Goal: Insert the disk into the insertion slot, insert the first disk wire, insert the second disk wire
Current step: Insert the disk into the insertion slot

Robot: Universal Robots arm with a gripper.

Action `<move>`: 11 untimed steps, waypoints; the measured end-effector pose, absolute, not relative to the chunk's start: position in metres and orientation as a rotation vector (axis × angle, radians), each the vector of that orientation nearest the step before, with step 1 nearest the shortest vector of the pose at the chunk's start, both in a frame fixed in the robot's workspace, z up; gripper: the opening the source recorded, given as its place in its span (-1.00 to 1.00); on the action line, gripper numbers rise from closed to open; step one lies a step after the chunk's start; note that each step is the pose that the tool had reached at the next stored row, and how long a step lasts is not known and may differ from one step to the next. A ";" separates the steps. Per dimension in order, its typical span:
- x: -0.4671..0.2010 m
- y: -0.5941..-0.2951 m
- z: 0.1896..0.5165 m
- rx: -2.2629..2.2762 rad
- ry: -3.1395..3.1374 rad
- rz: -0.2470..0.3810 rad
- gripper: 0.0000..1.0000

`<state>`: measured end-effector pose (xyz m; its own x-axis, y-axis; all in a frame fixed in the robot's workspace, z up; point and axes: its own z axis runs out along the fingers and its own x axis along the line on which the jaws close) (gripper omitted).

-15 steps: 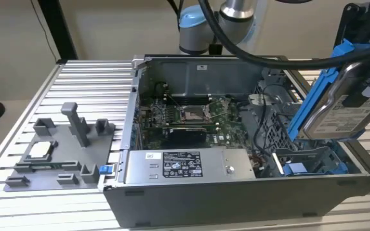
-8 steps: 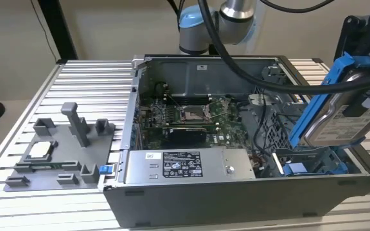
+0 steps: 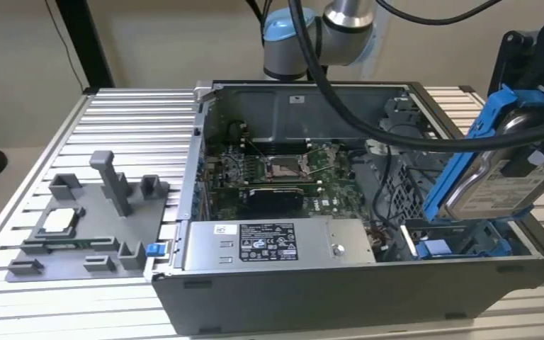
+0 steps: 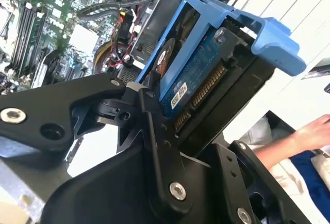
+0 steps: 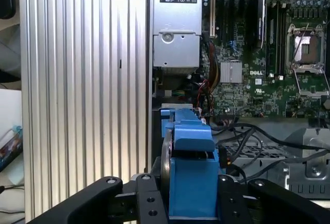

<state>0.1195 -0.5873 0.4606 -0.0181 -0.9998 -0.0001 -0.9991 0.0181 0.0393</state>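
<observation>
**Disk held over open case**

The gripper (image 3: 537, 117) clamps the disk (image 3: 497, 180), tilted, at three o'clock in the exterior view, above the computer case (image 3: 348, 301). A grey fixture (image 3: 83, 227) sits at nine o'clock on the slatted table (image 3: 130, 117).

Silver disk (image 3: 503, 188) framed in bright blue, black gripper (image 5: 190, 203), green motherboard (image 5: 247, 90).

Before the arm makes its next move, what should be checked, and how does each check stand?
1. Silver rectangular hard drive in its bright blue plastic carrier gripped between the jaws: ok.
2. Drive seated in the blue bay of the open grey metal computer case: not ok, it hangs tilted above.
3. Drive angle matches the bay: cannot tell.
4. Black cables clear of the bay: cannot tell.
5. Person's hand well away: ok.
</observation>
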 end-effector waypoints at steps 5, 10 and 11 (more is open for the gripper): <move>0.120 -0.587 0.454 2.183 -2.222 -0.046 -1.00; 0.120 -0.587 0.444 2.183 -2.223 -0.047 -1.00; 0.120 -0.587 0.443 2.184 -2.223 -0.048 -1.00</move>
